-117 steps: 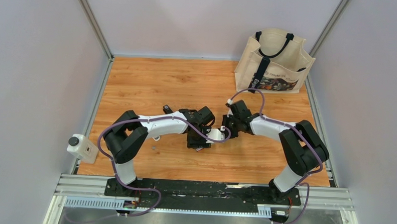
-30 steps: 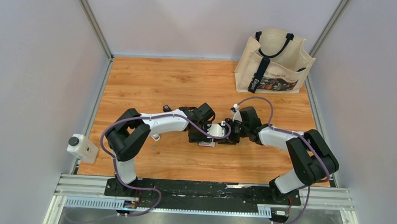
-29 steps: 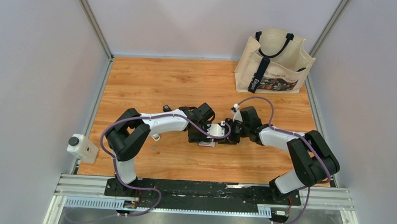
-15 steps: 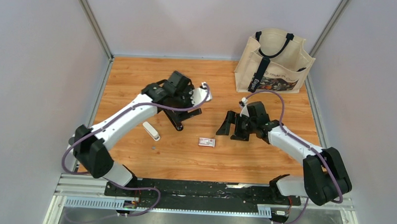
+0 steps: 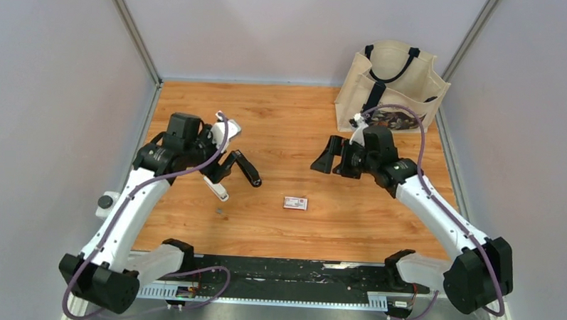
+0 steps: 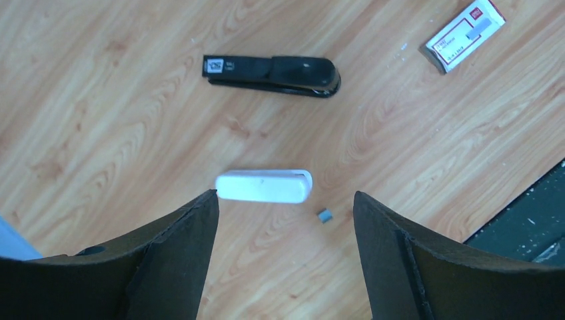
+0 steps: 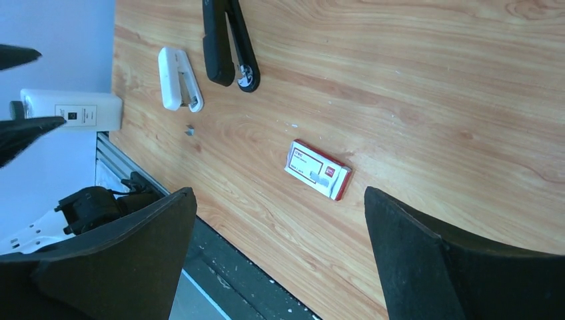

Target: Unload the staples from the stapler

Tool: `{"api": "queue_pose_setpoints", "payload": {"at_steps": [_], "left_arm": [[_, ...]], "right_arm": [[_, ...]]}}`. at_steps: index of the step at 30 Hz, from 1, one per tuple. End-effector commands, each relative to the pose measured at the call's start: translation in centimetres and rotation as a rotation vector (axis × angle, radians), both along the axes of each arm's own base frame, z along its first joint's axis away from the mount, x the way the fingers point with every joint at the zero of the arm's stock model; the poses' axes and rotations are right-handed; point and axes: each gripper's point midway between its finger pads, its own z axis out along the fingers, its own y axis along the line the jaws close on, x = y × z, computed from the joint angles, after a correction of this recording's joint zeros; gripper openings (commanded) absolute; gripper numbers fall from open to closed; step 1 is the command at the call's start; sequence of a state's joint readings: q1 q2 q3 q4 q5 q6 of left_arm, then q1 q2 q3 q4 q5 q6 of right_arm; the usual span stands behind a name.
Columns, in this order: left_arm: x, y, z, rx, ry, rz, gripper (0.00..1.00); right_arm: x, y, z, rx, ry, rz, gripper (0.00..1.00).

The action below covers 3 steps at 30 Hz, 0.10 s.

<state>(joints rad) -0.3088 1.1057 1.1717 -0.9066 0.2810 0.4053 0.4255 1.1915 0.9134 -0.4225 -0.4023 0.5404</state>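
Observation:
A black stapler lies shut on the wooden table, with a smaller white stapler beside it. A tiny grey piece of staples lies loose next to the white one. My left gripper hangs open high above the white stapler and holds nothing. My right gripper is also open and empty, up over the right half of the table. From there I see the black stapler, the white stapler and the grey staples at the far left.
A small pink-and-white box lies mid-table with a short grey strip on its top. A cloth tote bag stands at the back right corner. A white bottle sits at the table's left edge.
Both arms have pulled up and away from the middle of the table, the left one to the left, the right one to the back right. Both grippers opened, and the box now shows in full.

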Motion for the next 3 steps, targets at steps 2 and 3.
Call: {"api": "queue_pose_setpoints", "payload": {"at_steps": [2,3], "left_arm": [[-1.65,0.69,0.32,-0.109,-0.046,0.066,0.82],[-1.5,1.23,0.01,-0.112,-0.049,0.093,0.82]], "right_arm": [[-0.15,0.42,2.33,-0.031,-0.065,0.017,1.0],[-0.52,0.66,2.32,-0.04,-0.066,0.027,1.0]]}}
